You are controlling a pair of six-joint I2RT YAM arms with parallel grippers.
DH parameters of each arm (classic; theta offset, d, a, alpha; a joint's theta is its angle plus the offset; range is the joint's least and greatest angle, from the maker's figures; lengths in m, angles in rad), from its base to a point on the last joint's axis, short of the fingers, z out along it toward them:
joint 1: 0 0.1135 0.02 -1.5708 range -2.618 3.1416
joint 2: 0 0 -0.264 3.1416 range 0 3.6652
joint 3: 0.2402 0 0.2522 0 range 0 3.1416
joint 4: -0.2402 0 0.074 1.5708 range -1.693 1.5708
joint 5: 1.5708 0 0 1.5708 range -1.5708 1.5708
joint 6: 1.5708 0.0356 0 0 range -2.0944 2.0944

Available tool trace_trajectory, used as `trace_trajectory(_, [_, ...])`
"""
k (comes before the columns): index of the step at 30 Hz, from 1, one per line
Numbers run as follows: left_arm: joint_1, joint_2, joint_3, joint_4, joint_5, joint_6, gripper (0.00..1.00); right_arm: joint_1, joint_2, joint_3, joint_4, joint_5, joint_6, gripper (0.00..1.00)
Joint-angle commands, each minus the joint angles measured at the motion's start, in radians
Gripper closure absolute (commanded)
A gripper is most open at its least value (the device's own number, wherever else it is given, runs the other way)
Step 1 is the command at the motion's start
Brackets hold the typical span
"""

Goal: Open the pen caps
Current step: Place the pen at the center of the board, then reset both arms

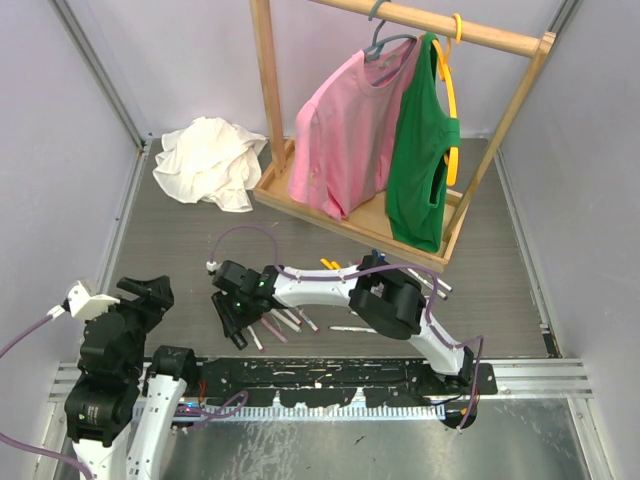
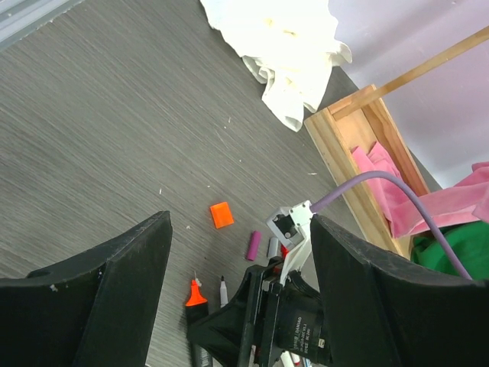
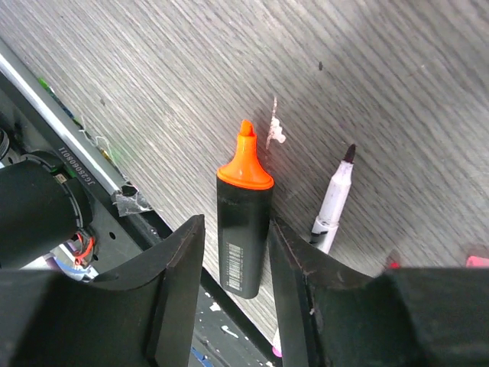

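Note:
A stubby black marker [image 3: 244,229] with a bare orange tip [image 3: 245,164] lies on the grey table between the fingers of my right gripper [image 3: 235,229]. That gripper is open, with a gap showing at its left finger. A slim white pen [image 3: 334,200] with a bare dark tip lies just to the right. In the left wrist view an orange cap [image 2: 221,215], a purple cap [image 2: 253,245] and a grey cap [image 2: 273,247] lie loose on the table beyond the right gripper [image 2: 252,321]. My left gripper [image 2: 241,229] hangs wide open above them, holding nothing. More pens [image 1: 285,322] lie beside the right arm.
A wooden clothes rack [image 1: 268,100] stands at the back with a pink shirt [image 1: 345,130] and a green top [image 1: 420,160]. A crumpled white cloth [image 1: 208,160] lies at the back left. The black mounting rail [image 1: 330,375] runs along the near edge.

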State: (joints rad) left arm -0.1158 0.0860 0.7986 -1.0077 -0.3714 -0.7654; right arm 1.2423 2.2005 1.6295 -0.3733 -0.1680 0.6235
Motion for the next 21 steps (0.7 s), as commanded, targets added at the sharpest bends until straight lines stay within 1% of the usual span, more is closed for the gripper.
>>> trace_trajectory(1, [0.005, -0.009, 0.023, 0.013, 0.001, 0.011, 0.26, -0.001, -0.005, 0.062, -0.033, 0.046, -0.054, 0.54])
trace_trajectory(6, [0.005, -0.011, 0.016, 0.018, 0.042, -0.002, 0.25, -0.003, -0.034, 0.141, -0.07, 0.044, -0.13, 0.52])
trace_trajectory(10, [0.005, -0.015, 0.024, 0.024, 0.079, -0.01, 0.24, -0.005, -0.093, 0.156, -0.079, 0.03, -0.178, 0.52])
trace_trajectory(14, [0.005, -0.028, 0.061, 0.02, 0.121, -0.016, 0.18, -0.029, -0.177, 0.127, -0.072, -0.014, -0.257, 0.52])
trace_trajectory(16, [0.005, -0.043, 0.069, 0.039, 0.175, 0.0, 0.14, -0.055, -0.239, 0.081, -0.048, -0.072, -0.333, 0.54])
trace_trajectory(18, [0.005, -0.067, 0.07, 0.066, 0.236, 0.014, 0.02, -0.091, -0.308, 0.03, -0.039, -0.144, -0.408, 0.55])
trace_trajectory(21, [0.006, -0.077, 0.07, 0.108, 0.296, 0.027, 0.02, -0.137, -0.432, -0.05, -0.064, -0.205, -0.601, 0.56])
